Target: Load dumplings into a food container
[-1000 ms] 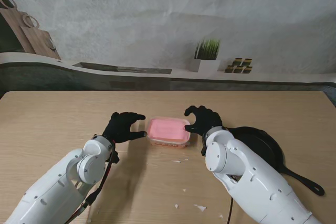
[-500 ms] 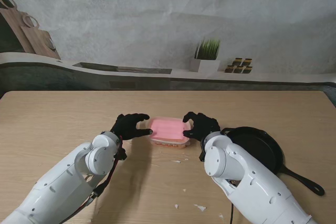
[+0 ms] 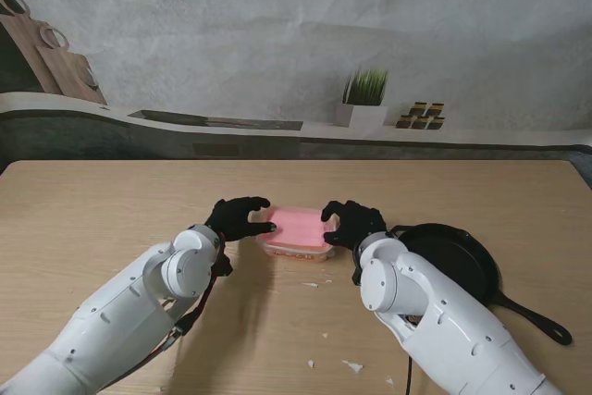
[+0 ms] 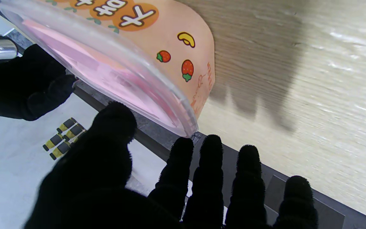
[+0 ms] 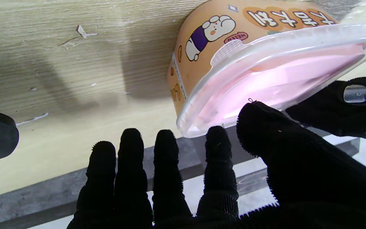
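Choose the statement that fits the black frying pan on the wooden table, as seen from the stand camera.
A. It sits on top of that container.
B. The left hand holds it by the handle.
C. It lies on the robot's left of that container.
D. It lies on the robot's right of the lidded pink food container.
D: the black frying pan lies on the wooden table on the robot's right of the lidded pink food container, beside the right arm.

Container (image 3: 298, 228) between both hands; pan (image 3: 462, 265) to its right.
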Robot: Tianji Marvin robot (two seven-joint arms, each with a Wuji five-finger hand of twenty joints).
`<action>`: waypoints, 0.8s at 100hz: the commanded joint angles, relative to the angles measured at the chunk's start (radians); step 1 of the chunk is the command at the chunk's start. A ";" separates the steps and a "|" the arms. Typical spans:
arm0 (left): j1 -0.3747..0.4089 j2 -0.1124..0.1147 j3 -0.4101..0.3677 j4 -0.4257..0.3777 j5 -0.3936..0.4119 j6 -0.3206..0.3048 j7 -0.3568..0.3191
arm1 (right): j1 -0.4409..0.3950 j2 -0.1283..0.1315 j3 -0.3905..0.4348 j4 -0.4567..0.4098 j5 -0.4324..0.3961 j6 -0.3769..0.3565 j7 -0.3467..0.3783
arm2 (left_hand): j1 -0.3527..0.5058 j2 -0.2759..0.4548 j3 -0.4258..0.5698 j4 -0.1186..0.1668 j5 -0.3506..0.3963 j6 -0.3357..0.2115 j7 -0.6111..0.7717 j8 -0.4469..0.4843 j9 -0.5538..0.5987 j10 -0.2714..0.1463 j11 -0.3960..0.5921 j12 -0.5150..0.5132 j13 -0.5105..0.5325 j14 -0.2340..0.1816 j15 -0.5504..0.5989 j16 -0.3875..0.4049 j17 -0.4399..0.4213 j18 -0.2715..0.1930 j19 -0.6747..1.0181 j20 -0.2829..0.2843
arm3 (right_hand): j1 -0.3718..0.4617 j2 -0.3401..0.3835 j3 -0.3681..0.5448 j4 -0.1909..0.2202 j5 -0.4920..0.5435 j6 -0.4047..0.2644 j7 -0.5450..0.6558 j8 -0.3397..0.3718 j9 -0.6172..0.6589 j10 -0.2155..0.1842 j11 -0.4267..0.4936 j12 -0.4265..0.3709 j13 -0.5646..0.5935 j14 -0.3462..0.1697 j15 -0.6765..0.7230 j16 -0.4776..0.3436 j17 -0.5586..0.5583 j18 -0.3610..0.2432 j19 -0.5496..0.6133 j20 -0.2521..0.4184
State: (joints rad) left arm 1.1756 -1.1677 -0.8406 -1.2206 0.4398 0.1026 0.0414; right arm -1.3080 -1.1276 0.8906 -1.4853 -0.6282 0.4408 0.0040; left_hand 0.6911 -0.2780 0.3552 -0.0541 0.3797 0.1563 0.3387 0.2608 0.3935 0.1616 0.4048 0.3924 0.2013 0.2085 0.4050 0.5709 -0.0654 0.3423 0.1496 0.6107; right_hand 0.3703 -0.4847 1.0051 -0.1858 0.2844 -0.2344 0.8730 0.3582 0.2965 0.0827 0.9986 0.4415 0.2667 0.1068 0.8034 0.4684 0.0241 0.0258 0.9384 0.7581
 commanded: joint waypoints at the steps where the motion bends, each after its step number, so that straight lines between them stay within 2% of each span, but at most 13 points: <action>1: -0.008 -0.010 0.005 0.013 -0.001 -0.004 -0.006 | 0.001 -0.008 -0.009 0.011 -0.004 -0.002 0.010 | 0.007 0.011 0.019 0.020 -0.039 -0.018 0.020 -0.006 -0.033 -0.017 -0.003 -0.008 0.026 0.009 -0.008 -0.019 -0.005 -0.004 -0.003 0.017 | 0.020 -0.013 0.031 0.046 0.015 0.008 0.008 -0.005 -0.002 0.013 -0.006 0.001 0.030 0.027 0.013 0.010 -0.001 0.010 0.033 -0.014; 7: -0.014 -0.012 0.011 0.024 -0.004 -0.008 -0.003 | 0.005 -0.007 -0.017 0.021 -0.012 -0.004 0.011 | 0.004 0.002 0.036 0.018 -0.039 -0.023 0.030 -0.002 -0.038 -0.017 0.000 -0.010 0.028 -0.006 -0.022 -0.033 -0.001 -0.009 -0.006 0.011 | 0.028 -0.018 0.035 0.046 0.011 0.011 0.009 -0.003 -0.010 0.006 0.001 0.005 0.035 0.028 0.020 0.014 0.000 0.012 0.050 -0.018; 27: -0.031 -0.011 0.033 0.054 0.016 -0.026 0.001 | 0.013 -0.008 -0.034 0.042 -0.031 -0.001 -0.003 | 0.018 -0.031 0.071 0.020 -0.023 -0.047 0.041 0.002 -0.067 -0.031 -0.003 -0.015 0.009 -0.017 -0.023 -0.037 0.002 -0.015 -0.009 0.005 | 0.060 -0.041 0.053 0.049 -0.020 0.012 0.019 0.007 -0.049 -0.018 0.027 0.016 0.033 0.023 0.047 0.029 -0.003 0.006 0.096 -0.032; 30: -0.034 -0.010 0.036 0.057 0.023 -0.028 0.001 | 0.014 -0.005 -0.037 0.042 -0.040 0.001 0.002 | 0.000 -0.043 0.113 0.016 -0.021 -0.050 0.046 0.005 -0.074 -0.034 0.004 -0.016 0.004 -0.018 -0.020 -0.039 0.002 -0.017 -0.008 0.002 | 0.067 -0.043 0.055 0.049 -0.028 0.008 0.024 0.010 -0.061 -0.024 0.035 0.017 0.032 0.019 0.052 0.032 -0.003 0.003 0.104 -0.039; 42: -0.039 -0.005 0.049 0.063 0.050 -0.031 -0.003 | 0.012 -0.004 -0.042 0.049 -0.056 -0.006 -0.002 | 0.003 -0.074 0.155 0.016 -0.002 -0.050 0.061 0.012 -0.081 -0.038 0.011 -0.012 -0.001 -0.014 -0.009 -0.029 0.001 -0.011 0.001 0.010 | 0.080 -0.058 0.067 0.051 -0.034 -0.003 0.032 0.017 -0.063 -0.035 0.056 0.023 0.040 0.021 0.067 0.038 0.003 0.005 0.123 -0.044; 64: -0.051 0.002 0.071 0.078 0.087 -0.044 -0.004 | 0.013 -0.009 -0.051 0.062 -0.070 -0.005 -0.030 | -0.014 -0.099 0.182 0.011 0.006 -0.047 0.071 0.018 -0.112 -0.047 0.012 -0.009 -0.020 -0.026 -0.013 -0.029 0.002 -0.007 0.002 0.012 | 0.100 -0.066 0.084 0.052 -0.052 -0.008 0.051 0.037 -0.067 -0.043 0.093 0.035 0.053 0.026 0.098 0.054 0.010 0.007 0.171 -0.050; 80: -0.052 0.007 0.074 0.079 0.103 -0.050 -0.007 | 0.014 -0.003 -0.058 0.057 -0.079 0.001 -0.012 | -0.027 -0.108 0.189 0.008 0.006 -0.041 0.072 0.019 -0.119 -0.049 0.012 -0.009 -0.024 -0.029 -0.014 -0.030 0.001 -0.005 0.002 0.013 | 0.085 -0.077 0.083 0.050 -0.080 0.017 0.053 0.042 -0.085 -0.053 0.095 0.034 0.046 0.023 0.101 0.056 0.005 0.005 0.180 -0.058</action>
State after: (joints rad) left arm 1.1182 -1.1631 -0.7738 -1.1510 0.5355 0.0552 0.0561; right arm -1.2857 -1.1284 0.8411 -1.4311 -0.7049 0.4388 -0.0360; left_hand 0.6634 -0.3231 0.4886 -0.0541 0.3540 0.1379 0.3622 0.2620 0.3017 0.1484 0.4033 0.3826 0.2038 0.1960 0.3973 0.5462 -0.0649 0.3423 0.1496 0.6107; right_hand 0.4457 -0.5128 1.0680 -0.1857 0.2159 -0.2522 0.9096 0.3831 0.2510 0.0556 1.0613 0.4664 0.3075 0.1169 0.8898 0.5106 0.0361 0.0367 1.0845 0.7152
